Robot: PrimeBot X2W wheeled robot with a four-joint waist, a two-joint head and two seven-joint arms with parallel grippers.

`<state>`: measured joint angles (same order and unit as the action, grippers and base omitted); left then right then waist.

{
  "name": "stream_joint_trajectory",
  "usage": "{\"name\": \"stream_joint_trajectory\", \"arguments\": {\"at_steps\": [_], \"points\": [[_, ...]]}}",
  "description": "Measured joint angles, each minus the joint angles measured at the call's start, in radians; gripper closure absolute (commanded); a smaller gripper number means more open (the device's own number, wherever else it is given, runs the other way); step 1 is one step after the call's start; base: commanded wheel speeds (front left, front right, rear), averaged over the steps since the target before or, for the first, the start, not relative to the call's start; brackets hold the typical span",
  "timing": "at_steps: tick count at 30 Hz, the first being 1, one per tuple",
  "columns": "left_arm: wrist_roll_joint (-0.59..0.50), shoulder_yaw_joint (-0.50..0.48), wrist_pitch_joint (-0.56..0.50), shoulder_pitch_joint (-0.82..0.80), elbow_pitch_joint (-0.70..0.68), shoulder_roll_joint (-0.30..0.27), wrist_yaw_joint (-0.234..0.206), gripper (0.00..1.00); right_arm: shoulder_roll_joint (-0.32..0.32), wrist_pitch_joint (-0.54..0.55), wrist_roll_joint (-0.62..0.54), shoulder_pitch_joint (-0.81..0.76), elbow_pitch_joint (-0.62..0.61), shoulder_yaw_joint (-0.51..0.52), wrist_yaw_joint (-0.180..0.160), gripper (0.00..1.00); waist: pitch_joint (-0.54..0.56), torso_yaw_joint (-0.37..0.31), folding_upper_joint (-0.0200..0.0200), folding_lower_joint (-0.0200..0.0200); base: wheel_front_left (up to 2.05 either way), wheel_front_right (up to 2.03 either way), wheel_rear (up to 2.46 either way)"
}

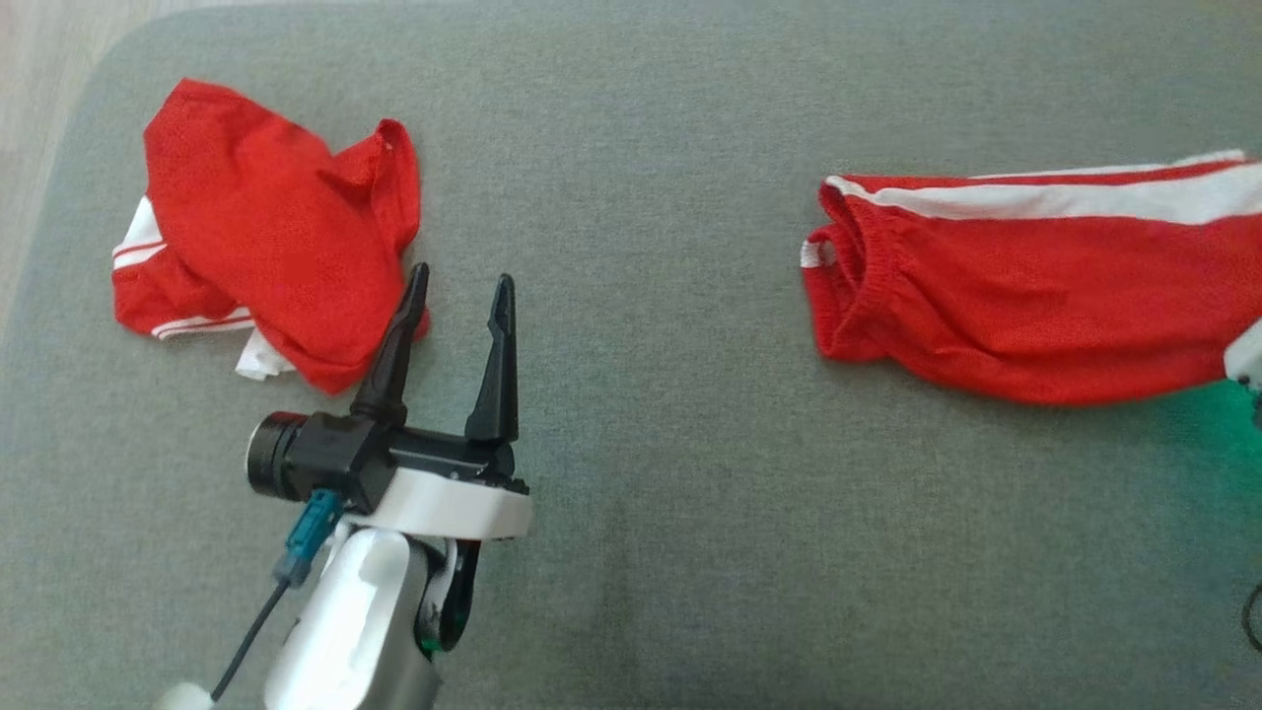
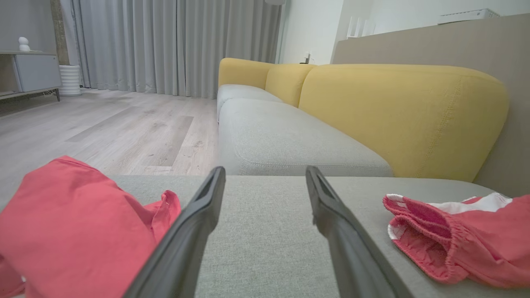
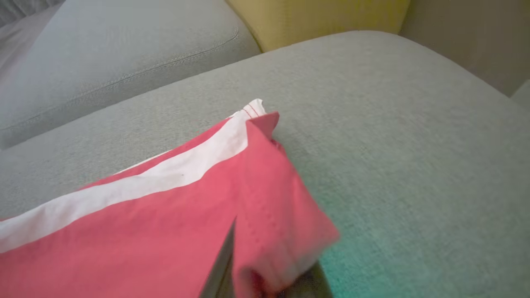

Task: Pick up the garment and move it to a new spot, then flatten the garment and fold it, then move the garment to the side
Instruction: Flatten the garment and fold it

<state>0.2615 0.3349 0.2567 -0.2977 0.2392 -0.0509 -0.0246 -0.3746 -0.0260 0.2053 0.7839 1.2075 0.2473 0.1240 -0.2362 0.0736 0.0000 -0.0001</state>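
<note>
- From the head view I get the whole layout at once: a wide grey woven cushion [image 1: 641,148] with two red pieces on it, well apart, one far left and one right.
- The left wrist view gives me the room beyond: a yellow sofa back [image 2: 397,116] on the far right, pale wood floor [image 2: 103,128] on the far left, and grey curtains [image 2: 165,45] at the very back.
- The right wrist view is the close-up and puts the grip itself right in front of me.
- My piece is the red shorts [image 1: 1025,316], thin fabric with a white side stripe and a gathered elastic waistband.
- They lie stretched along the right part of the cushion, with the waistband gaping toward the middle and the white stripe along the far edge.
- Up close, one hem corner stands up in a small peak, with the white band running back from it.
- My right gripper [image 3: 269,275] is pinched tight on the near hem of the shorts, and red cloth bunches over and between both dark fingers.
- A green glow [image 3: 352,256] tints the cushion just beside that grip.
- My left gripper [image 1: 463,273] is spread wide with nothing between the fingers, pointing away from me over the bare cushion.
- Its left finger runs just beside the near edge of a crumpled red garment with white trim [image 1: 266,237]; whether they touch, I can't tell.
</note>
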Motion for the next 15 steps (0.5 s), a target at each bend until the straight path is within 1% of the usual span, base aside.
{"name": "stream_joint_trajectory", "arguments": {"at_steps": [5,8,11,15], "points": [[0.000,0.000,0.000,0.003,0.000,-0.001,0.004,0.00,0.002,-0.056,0.015,-0.016,0.010,0.031,0.000,1.00,0.008,-0.009,0.0000,0.0000,0.00,0.00,0.00],[-0.001,0.000,0.000,0.013,0.003,-0.004,0.007,0.00,0.032,-0.086,0.026,-0.016,-0.005,0.016,0.000,1.00,0.018,-0.010,0.0000,0.0001,0.00,0.00,0.00],[-0.007,0.001,0.000,0.021,0.013,-0.005,0.007,0.00,0.085,-0.099,0.054,-0.015,-0.042,-0.030,0.000,1.00,0.034,-0.009,0.0000,0.0001,0.00,0.00,0.00],[-0.006,0.002,0.000,0.024,0.016,-0.005,0.007,0.00,0.146,-0.095,0.114,-0.016,-0.109,-0.118,0.000,1.00,0.064,-0.008,0.0000,0.0000,0.00,0.00,0.00]]}}
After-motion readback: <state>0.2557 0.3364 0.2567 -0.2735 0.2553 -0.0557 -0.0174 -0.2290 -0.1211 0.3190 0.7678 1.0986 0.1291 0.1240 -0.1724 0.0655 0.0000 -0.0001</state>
